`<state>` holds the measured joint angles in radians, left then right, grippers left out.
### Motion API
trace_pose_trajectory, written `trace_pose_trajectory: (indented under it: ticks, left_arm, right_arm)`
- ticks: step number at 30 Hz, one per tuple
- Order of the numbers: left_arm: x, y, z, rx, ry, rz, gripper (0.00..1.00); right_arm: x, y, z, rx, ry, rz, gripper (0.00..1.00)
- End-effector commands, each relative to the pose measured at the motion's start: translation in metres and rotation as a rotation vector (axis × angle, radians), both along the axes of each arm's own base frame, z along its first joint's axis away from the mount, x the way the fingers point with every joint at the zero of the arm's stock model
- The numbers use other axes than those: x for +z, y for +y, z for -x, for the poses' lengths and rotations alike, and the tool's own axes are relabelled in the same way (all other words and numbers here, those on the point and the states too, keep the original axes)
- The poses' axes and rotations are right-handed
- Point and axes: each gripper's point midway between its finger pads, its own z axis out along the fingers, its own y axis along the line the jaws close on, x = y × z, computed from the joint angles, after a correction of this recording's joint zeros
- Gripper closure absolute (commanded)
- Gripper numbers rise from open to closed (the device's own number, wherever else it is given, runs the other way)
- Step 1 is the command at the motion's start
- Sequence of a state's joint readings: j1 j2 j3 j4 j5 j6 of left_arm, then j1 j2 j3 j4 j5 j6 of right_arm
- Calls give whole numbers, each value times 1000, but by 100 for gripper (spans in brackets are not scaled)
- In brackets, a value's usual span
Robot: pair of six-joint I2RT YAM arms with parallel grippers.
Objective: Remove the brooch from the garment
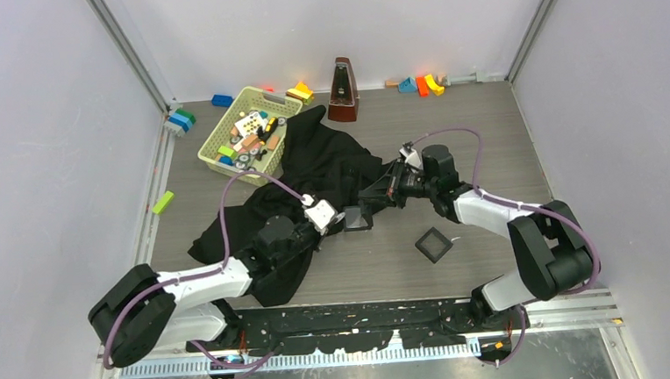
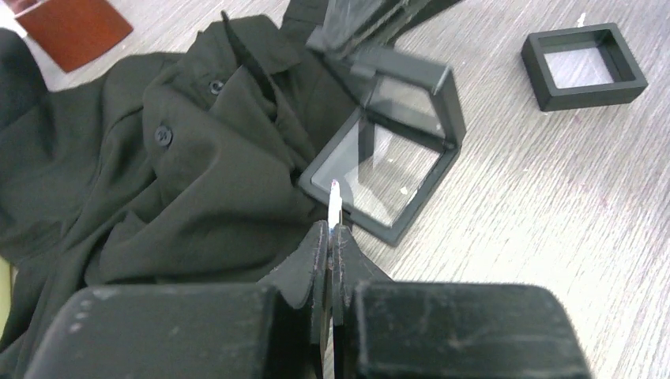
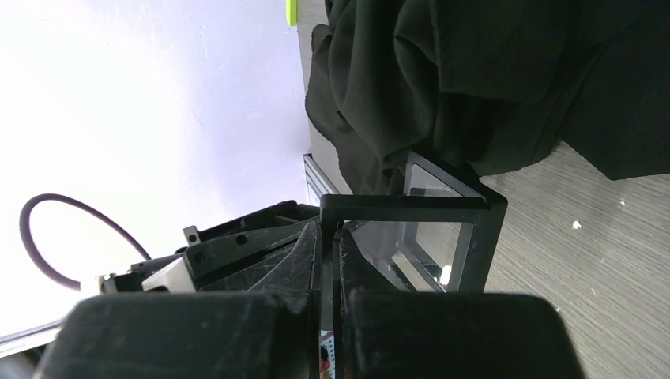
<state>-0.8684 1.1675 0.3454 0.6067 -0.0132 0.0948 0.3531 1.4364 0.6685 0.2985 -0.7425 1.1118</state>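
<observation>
**A:** Where is the brooch?

**B:** I judge it to be the thin pale sliver (image 2: 333,199) standing up out of the left tool (image 2: 329,237). It is seen edge-on, so its round face and colour don't show. It hangs just above the near edge of the open case (image 2: 422,194), clear of the garment (image 2: 182,181).

**A:** And the tools?

**B:** The left tool is pinched tight on that sliver, with no gap between its fingers. The right tool (image 3: 329,227) is clamped on the upper frame of the case and props the lid at an angle over the base.

**A:** What lies around the case?

**B:** In the left wrist view the black garment is crumpled on the case's left, touching the corner of the base. A second black frame (image 2: 589,93) sits well apart to the case's right on the bare tabletop (image 2: 537,237).

**A:** So which step is this?

**B:** Probably laying the brooch inside the case. The left tool should go forward over the middle of the clear membrane, come down low, and tilt so the disc lies flat. It should let go only once the disc touches. The right tool should hold the lid steady and wide enough that the left fingers don't knock it. Gripped by its edge, a thin disc could slip or bounce into the folds beside the case.
</observation>
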Motion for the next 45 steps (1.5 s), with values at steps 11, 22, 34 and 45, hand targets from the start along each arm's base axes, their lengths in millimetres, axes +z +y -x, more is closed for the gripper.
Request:
trace_pose_trajectory:
  ticks: [11, 22, 34, 45]
  left_arm:
    - [15, -31, 20, -245, -150, 42, 100]
    - [-13, -33, 13, -221, -88, -14, 100]
    - [-19, -41, 12, -233, -66, -22, 100]
    - [-43, -48, 35, -362, 45, -85, 92]
  right_arm:
    - [-28, 24, 24, 95, 7, -43, 99]
    - [-33, 23, 32, 91, 4, -29, 100]
    - [-37, 27, 37, 109, 10, -20, 99]
    - [-56, 18, 31, 83, -9, 105, 99]
